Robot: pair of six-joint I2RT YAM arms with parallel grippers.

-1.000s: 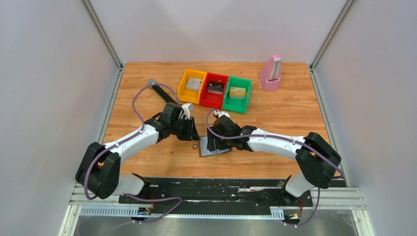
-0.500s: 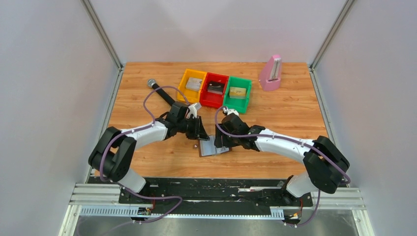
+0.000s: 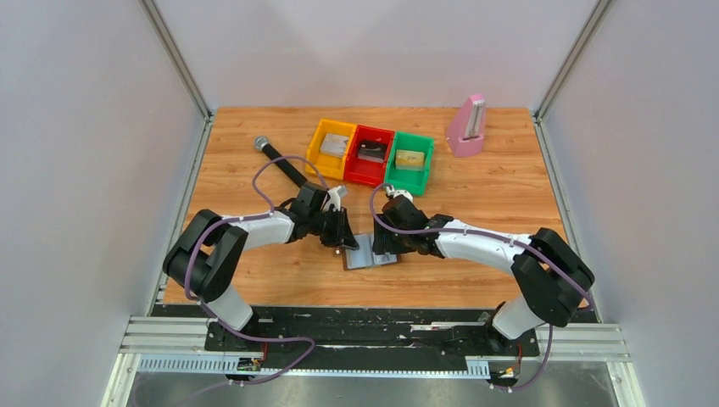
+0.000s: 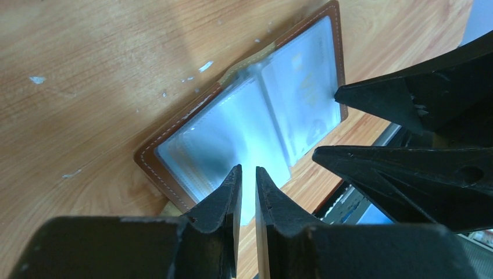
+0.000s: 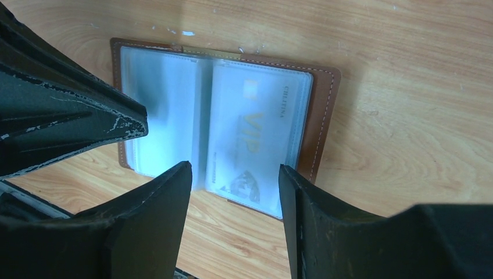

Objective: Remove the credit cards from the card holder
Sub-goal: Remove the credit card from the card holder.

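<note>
Jaws: left gripper (image 4: 246, 174) nearly shut, a thin slit, tips over the card holder's near panel – contact unclear; right gripper (image 5: 235, 171) wide, empty, straddling it.
Card holder (image 3: 370, 253): open flat on the table (image 3: 475, 195), between both grippers; a VIP card (image 5: 253, 142) sleeved inside.
Bins: yellow (image 3: 331, 148), red (image 3: 369, 155), green bin (image 3: 409, 162) behind the holder – each with an item.

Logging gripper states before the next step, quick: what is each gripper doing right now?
Left gripper: nearly closed, a thin gap between its fingers, over the open card holder; whether it pinches a sleeve cannot be told.
Right gripper: open, holding nothing, above the card holder.
</note>
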